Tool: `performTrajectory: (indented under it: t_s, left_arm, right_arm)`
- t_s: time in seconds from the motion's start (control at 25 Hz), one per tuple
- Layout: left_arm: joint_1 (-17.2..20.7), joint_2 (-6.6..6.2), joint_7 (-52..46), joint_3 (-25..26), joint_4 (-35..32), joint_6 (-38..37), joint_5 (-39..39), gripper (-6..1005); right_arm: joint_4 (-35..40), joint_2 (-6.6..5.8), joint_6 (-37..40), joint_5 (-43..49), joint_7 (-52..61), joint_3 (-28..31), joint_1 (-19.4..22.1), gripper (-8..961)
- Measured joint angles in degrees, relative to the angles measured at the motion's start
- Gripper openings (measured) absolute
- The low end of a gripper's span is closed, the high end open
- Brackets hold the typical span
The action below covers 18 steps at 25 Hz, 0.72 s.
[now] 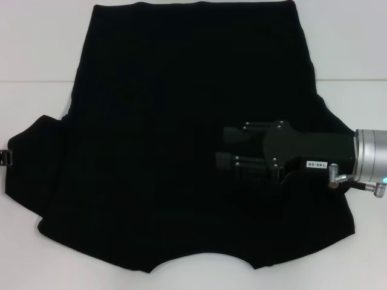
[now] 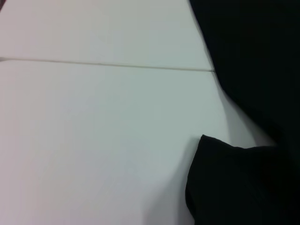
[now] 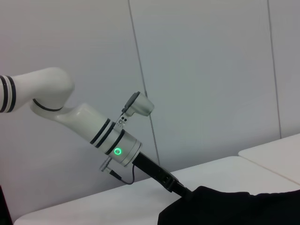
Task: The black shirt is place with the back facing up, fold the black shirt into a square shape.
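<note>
Head view gives me the black shirt (image 1: pixel 181 139) spread on the white table (image 1: pixel 36 60), collar edge nearest me. My right gripper (image 1: pixel 227 150) hovers over the cloth, right sleeve side seemingly already folded inward beneath its fingers; they're partly spread. My left gripper (image 1: pixel 7 157) sits at the left sleeve, fingers hidden. I judge that sleeve comes next: it's already pinched, pull it outward.

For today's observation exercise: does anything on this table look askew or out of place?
Yes. The black shirt lies uneven: its sleeve by the left gripper sticks out, while the opposite side is already folded in under the right gripper. Nothing looks torn or spilled.
</note>
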<state>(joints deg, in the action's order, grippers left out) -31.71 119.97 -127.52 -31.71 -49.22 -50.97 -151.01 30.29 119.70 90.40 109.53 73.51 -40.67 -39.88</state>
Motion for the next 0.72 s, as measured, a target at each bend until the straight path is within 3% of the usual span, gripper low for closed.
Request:
performTrajectory:
  t_s: [0.72]
  left_arm:
    - [1.5, 0.18, -0.5, 1.4, -2.5, -0.5, 0.1, 13]
  right_arm:
    - [-1.9, 0.22, -1.7, 0.0, 0.0, 0.1, -1.1, 615]
